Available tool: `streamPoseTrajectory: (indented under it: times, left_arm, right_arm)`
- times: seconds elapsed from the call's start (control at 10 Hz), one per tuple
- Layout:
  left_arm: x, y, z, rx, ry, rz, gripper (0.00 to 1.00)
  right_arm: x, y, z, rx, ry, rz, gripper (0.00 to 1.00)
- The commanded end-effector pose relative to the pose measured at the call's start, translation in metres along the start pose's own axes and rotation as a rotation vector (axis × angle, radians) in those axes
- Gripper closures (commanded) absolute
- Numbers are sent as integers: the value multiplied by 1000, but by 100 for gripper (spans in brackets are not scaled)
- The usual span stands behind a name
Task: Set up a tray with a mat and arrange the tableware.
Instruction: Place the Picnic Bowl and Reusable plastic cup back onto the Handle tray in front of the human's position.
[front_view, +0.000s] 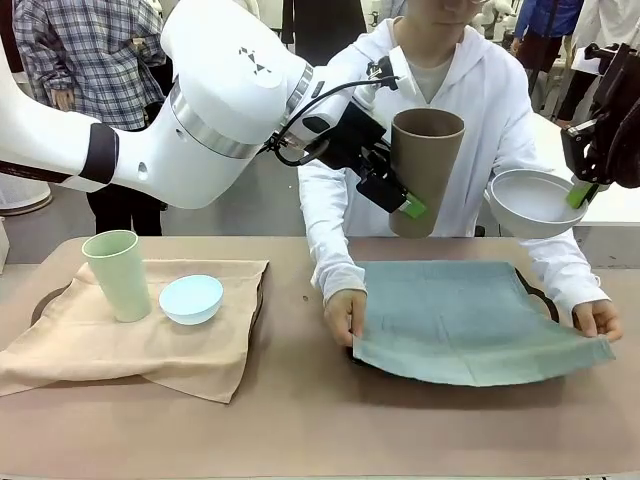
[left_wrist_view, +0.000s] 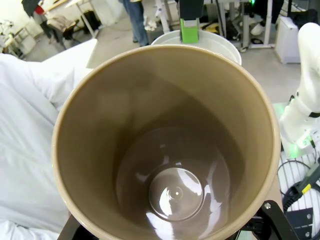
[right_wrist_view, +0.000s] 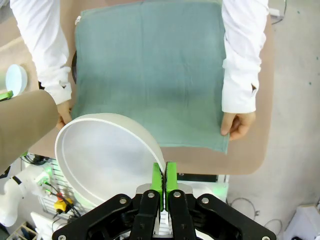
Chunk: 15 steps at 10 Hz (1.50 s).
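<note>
My left gripper (front_view: 408, 205) is shut on the brown cup (front_view: 425, 165), held upright in the air above the teal mat (front_view: 460, 315). The left wrist view looks straight down into this cup (left_wrist_view: 165, 150). High at the right, my right gripper (front_view: 583, 190) is shut on the rim of the white bowl (front_view: 530, 200); its green pads (right_wrist_view: 158, 179) pinch that rim (right_wrist_view: 105, 155). The person's hands (front_view: 343, 315) hold the teal mat flat over a dark tray (front_view: 535, 290). The pale green cup (front_view: 118, 275) and the light blue bowl (front_view: 191, 298) stand on a beige mat (front_view: 120, 345).
The beige mat covers a second dark tray (front_view: 45, 300) at the table's left. The person in a white top (front_view: 480, 110) stands at the far side, arms reaching to both ends of the teal mat. Bare table (front_view: 300, 420) lies in front of the two mats.
</note>
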<state>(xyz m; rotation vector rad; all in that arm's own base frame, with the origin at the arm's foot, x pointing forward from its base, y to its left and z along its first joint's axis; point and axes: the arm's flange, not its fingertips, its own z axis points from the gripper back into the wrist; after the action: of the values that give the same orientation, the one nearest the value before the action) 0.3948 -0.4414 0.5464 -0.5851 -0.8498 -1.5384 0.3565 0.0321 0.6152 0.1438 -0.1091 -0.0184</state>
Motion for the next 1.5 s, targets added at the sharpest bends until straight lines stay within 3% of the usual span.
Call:
streamPoseTrajectory:
  times: [0.0,1.4]
  left_arm:
    - [3,1,2,-13,-5,-1,77]
    - [3,1,2,-13,-5,-1,77]
  right_arm:
    - [-3,0,-2,-3,5,3,100]
    - [-3,0,-2,-3,5,3,100]
